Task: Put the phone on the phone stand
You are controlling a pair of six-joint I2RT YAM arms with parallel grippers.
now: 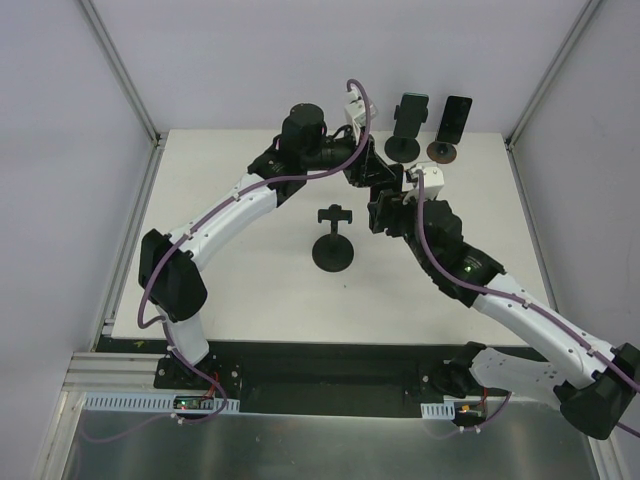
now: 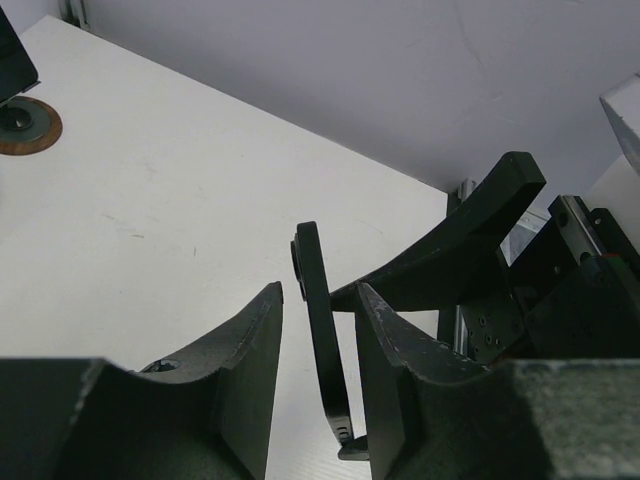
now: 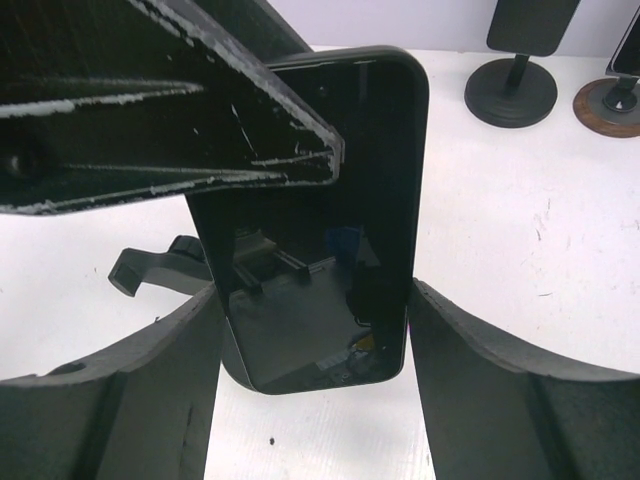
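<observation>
Item 1, phone (image 3: pixel 320 200): dark, glossy slab, off the table (image 1: pixel 250 290), held up between the two arms right of and slightly beyond the bare stand. My overhead view barely shows it among the black fingers. My right wrist view gives most of its face. My left wrist view gives only its thin edge.

Item 2, right gripper (image 3: pixel 318 300): fingers spread wide and clamped across the phone's width, each inner face touching a long side near the bottom corners. I read this mostly from its own camera. In the left wrist view, one of its fingers (image 2: pixel 470 240) shows as a curved black bar reaching in to the phone's right.

Item 3, left gripper (image 2: pixel 320 290): jaws drawn narrow about the phone's thickness, one on each flat side. Its own camera shows a sliver of table between the left jaw and the phone and a thinner gap on the right. I cannot tell whether either jaw presses the glass lower down.

Item 4, phone stand (image 1: pixel 333 250): black, round base, bare cradle, mid-table, left of both grippers. Only the overhead view shows it whole.

Item 5, black-based stand (image 1: pixel 405 130) and brown-based stand (image 1: pixel 447 135): side by side at the far edge, each carrying a dark handset.
</observation>
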